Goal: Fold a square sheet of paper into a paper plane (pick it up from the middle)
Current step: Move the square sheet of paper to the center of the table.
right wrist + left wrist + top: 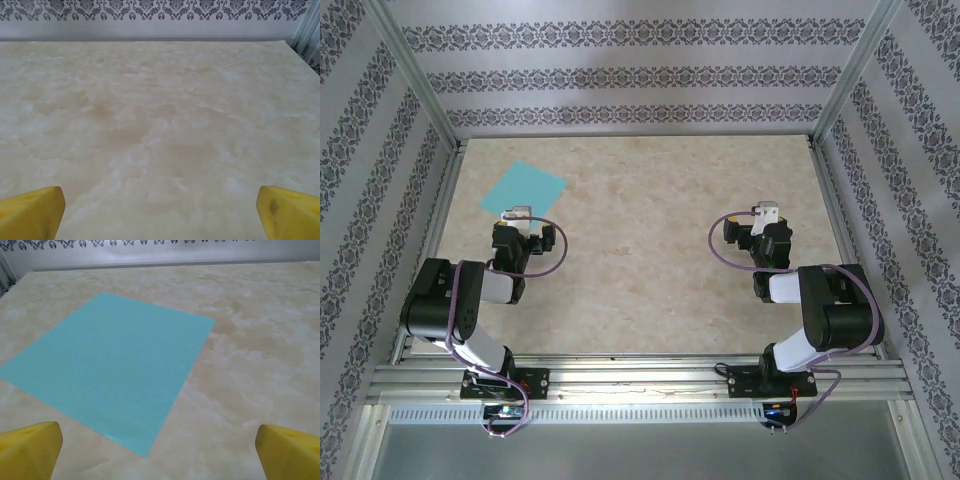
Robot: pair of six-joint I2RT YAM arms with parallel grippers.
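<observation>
Marbled beige table [650, 250], 1 flat turquoise square sheet of paper [523, 187] far-left

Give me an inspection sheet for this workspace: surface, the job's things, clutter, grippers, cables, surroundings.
Surface: beige marbled tabletop, looks clean and dry.
Job's things: turquoise sheet of paper lying flat and unfolded at the far left, just ahead of the left gripper.
Clutter: nothing seen.
Grippers: left gripper open, holding nothing; right gripper open, holding nothing, over bare table.
Cables: purple cables loop at each wrist, off the paper.
Surroundings: patterned walls on three sides, metal rails along the near edge.
</observation>
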